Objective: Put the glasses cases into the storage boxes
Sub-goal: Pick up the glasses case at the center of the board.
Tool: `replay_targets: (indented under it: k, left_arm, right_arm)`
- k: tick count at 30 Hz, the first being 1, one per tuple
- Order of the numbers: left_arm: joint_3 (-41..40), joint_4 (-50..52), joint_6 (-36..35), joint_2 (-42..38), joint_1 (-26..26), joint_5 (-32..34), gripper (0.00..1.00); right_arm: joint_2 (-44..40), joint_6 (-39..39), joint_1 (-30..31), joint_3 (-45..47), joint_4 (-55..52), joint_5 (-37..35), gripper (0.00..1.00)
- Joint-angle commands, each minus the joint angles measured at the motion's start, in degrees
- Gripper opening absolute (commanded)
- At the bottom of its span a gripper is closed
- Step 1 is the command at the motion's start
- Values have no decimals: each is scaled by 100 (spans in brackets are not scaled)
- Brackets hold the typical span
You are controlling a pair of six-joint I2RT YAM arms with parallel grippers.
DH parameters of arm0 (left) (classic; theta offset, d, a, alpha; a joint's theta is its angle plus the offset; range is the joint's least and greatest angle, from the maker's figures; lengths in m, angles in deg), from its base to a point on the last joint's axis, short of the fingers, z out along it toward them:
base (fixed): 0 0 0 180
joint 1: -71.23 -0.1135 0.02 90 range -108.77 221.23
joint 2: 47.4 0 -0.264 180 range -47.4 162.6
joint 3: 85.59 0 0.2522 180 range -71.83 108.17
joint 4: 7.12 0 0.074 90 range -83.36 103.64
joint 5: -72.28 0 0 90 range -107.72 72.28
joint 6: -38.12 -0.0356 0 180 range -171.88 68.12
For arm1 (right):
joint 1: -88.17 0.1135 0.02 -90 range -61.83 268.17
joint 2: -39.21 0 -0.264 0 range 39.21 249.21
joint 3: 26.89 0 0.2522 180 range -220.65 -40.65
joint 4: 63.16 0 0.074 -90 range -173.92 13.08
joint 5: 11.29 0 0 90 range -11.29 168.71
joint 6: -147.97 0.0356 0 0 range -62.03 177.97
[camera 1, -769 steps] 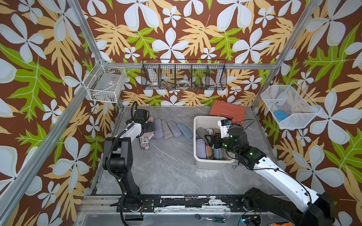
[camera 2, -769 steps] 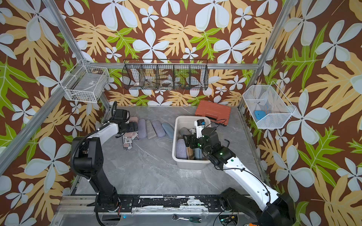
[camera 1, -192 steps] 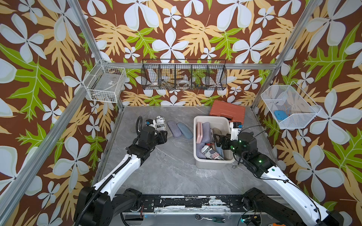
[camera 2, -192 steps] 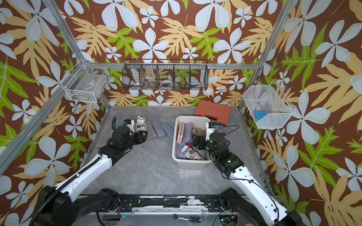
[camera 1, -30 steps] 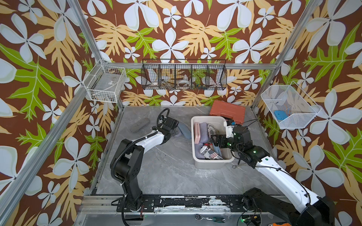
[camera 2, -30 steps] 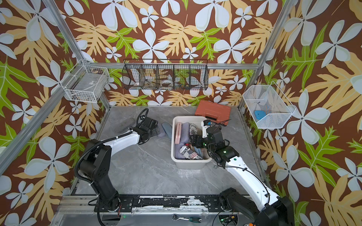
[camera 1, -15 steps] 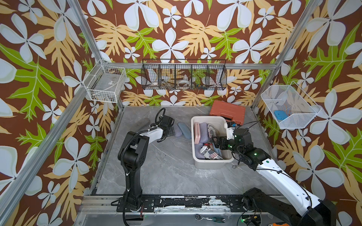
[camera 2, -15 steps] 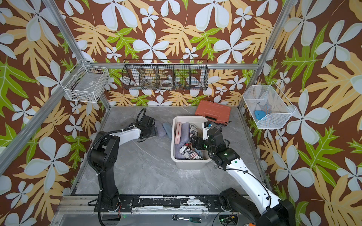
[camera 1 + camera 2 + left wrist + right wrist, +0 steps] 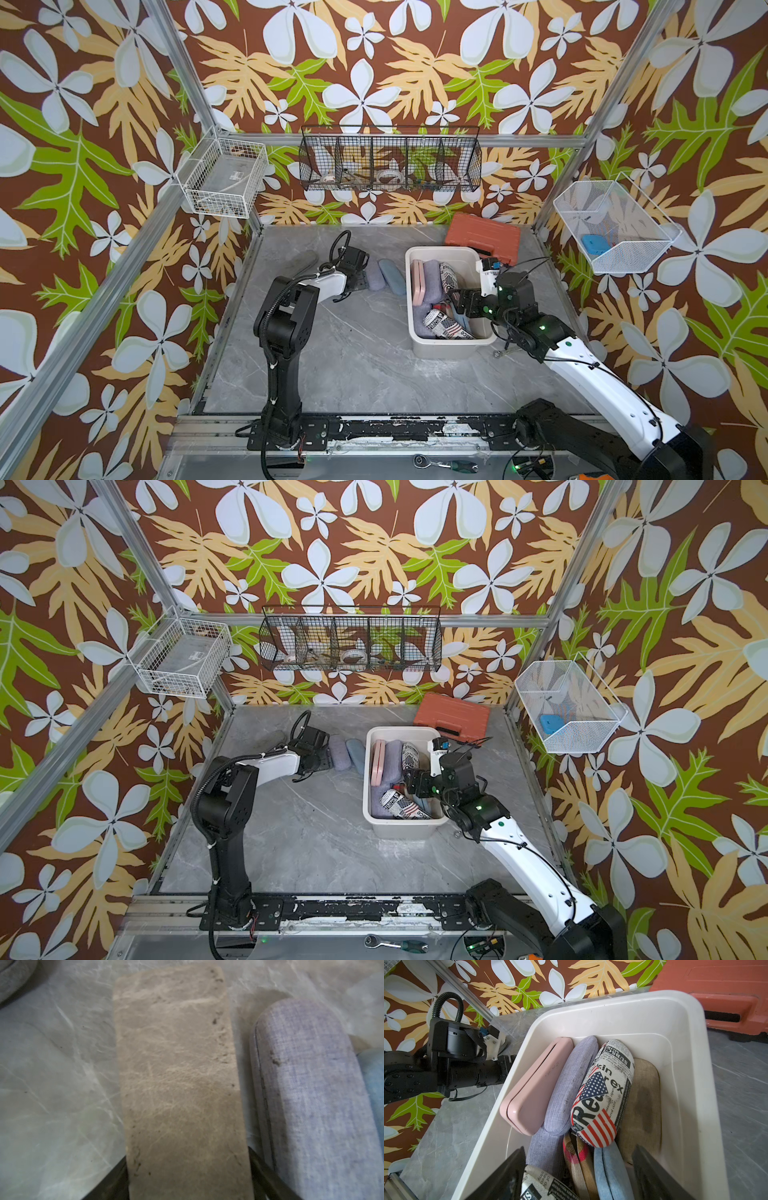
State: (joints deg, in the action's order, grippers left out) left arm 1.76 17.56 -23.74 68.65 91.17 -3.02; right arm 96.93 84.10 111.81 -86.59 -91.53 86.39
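1. Taupe and suede-like, the flat taupe case [image 9: 178, 1084] lies on the grey marbled counter [image 9: 353, 365], left of the tub and toward the far side. In both top views your left gripper [image 9: 358, 277] covers it.
2. Your left fingers [image 9: 115, 1182] stand one at each long edge of that case, right against it. From the wrist view you cannot tell whether they press it or only flank it.
3. Just right of it lies a lavender case [image 9: 311, 1095], parallel to it. Right of that is a light blue case [image 9: 392, 276], between the lavender one and the tub's left wall.
4. A grey case [image 9: 305, 261] lies apart from these, farther left near the counter's far-left corner.
5. The cream-white tub [image 9: 453, 348] sits right of centre on the counter.
6. Across its far half, from left to right, you have:
   - a pink case [image 9: 533, 1088] on edge against the left wall
   - a second lavender case [image 9: 571, 1084]
   - a newspaper-print case [image 9: 604, 1093] with flag patches
   - a tan woven case [image 9: 645, 1101] by the right wall
7. In the tub's near half lie a plaid case [image 9: 579, 1157], a denim-blue case [image 9: 610, 1167] and a second newspaper-print case [image 9: 446, 326].
8. Your right gripper [image 9: 460, 302] hovers over the tub's right side. Your right fingers [image 9: 652, 1176] are spread wide and grip nothing.
9. An orange-red tool case [image 9: 482, 239] lies just beyond the tub's far-right corner.
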Motion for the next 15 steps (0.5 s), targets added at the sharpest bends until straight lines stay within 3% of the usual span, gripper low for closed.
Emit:
replay_targets:
  k: [1, 15]
  left_arm:
    - [-92, 323, -10, 13, -14, 175, 71]
    - [-677, 75, -85, -1117, -7, 47, 69]
  right_arm:
    - [-72, -20, 3, -30, -6, -23, 80]
    - [-112, 55, 8, 77, 79, 85, 78]
